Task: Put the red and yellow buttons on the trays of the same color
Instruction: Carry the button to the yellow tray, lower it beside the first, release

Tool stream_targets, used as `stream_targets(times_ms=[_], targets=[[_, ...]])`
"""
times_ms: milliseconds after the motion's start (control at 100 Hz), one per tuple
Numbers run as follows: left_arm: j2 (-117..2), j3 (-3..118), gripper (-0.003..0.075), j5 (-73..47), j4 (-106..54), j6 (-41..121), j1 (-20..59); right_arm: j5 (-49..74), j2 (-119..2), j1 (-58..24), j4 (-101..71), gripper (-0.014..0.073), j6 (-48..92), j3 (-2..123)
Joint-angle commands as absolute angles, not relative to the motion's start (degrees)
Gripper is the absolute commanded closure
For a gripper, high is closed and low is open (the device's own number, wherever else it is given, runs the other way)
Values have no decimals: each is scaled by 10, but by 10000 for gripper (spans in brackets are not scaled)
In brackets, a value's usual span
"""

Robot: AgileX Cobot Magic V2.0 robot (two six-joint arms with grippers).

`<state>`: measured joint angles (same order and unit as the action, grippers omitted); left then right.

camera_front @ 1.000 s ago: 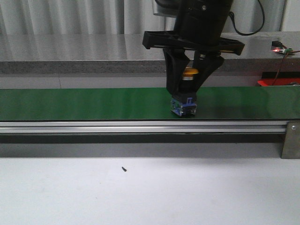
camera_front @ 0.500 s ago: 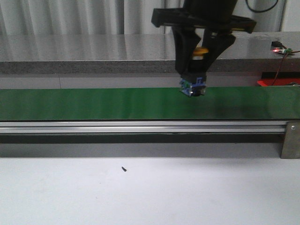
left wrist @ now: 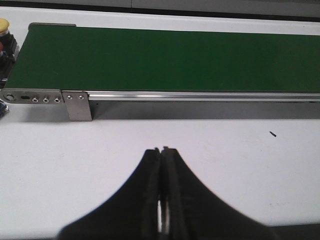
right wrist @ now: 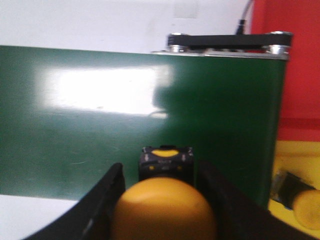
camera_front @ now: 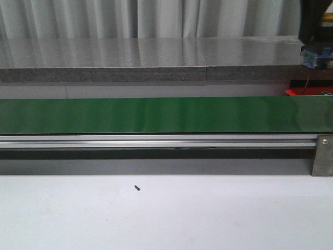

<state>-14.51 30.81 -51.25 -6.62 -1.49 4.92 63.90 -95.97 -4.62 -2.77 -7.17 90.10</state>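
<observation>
My right gripper (right wrist: 162,174) is shut on a yellow button (right wrist: 165,207), whose domed cap fills the space between the black fingers and whose black body pokes out beyond them. It hangs above the green belt (right wrist: 100,130), near the belt's end. Beyond that end lie a red tray (right wrist: 295,60) and a yellow tray (right wrist: 300,152) holding another yellow button (right wrist: 306,209). In the front view the held button's blue base (camera_front: 316,56), part of its cap and the black fingers show at the right edge. My left gripper (left wrist: 163,150) is shut and empty over the white table.
The green conveyor belt (camera_front: 156,114) with its aluminium rail (camera_front: 156,140) crosses the front view. A red tray's corner (camera_front: 307,91) shows behind it at the right. A yellow button cap (left wrist: 4,24) sits past the belt's end in the left wrist view.
My right gripper has lifted the yellow button off the belt's middle and carried it up and to the right, almost out of the front view. The left arm has not moved.
</observation>
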Motion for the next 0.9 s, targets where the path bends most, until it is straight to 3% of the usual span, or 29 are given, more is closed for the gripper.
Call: stream_targets(times_ms=[0, 490, 890], targets=[[-151, 323, 740, -473, -73, -15, 53, 630, -923, -6, -22, 400, -69, 900], [-151, 323, 740, -473, -73, -15, 53, 564, -917, 196, -22, 400, -67, 814], [-151, 323, 740, -473, -73, -15, 53, 450, -929, 261, -27, 400, -87, 717]])
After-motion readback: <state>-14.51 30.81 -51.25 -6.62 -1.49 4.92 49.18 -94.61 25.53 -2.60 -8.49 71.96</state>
